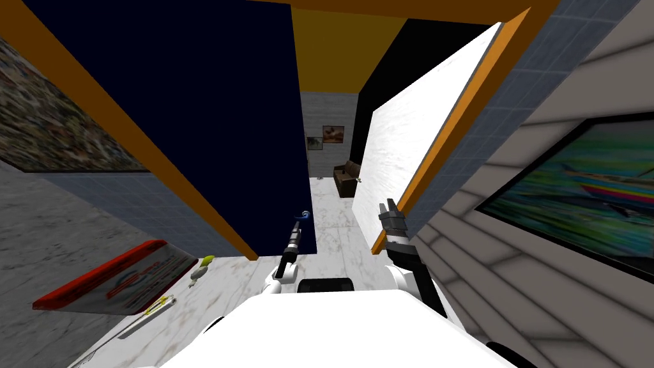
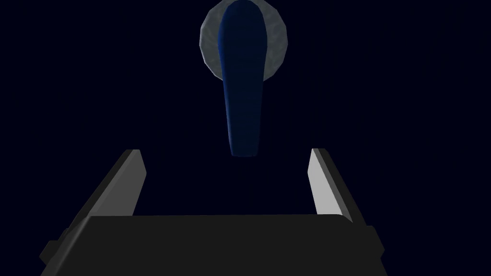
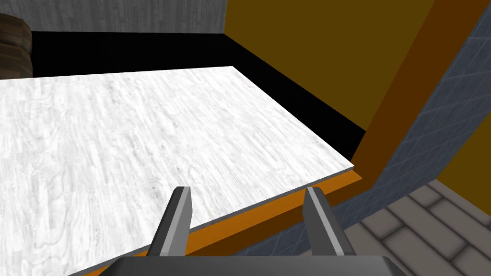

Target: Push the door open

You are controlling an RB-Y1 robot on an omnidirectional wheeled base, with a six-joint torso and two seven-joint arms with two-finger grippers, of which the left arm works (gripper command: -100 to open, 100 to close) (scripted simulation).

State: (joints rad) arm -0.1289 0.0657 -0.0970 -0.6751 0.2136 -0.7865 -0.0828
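Note:
A dark navy door stands on my left, with a blue lever handle at its near edge. My left gripper points at that handle. In the left wrist view the lever hangs from a round grey plate, its tip just ahead of my open left gripper, untouched by either finger. A white wood-grain door on my right is swung away, hinged on an orange frame. My right gripper is open and empty close to that door's hinge edge.
A gap with pale marble floor runs between the two doors to a brown seat and a grey wall with pictures. A red-edged flat thing and a small yellow-green object lie at my left. A framed painting hangs on the right wall.

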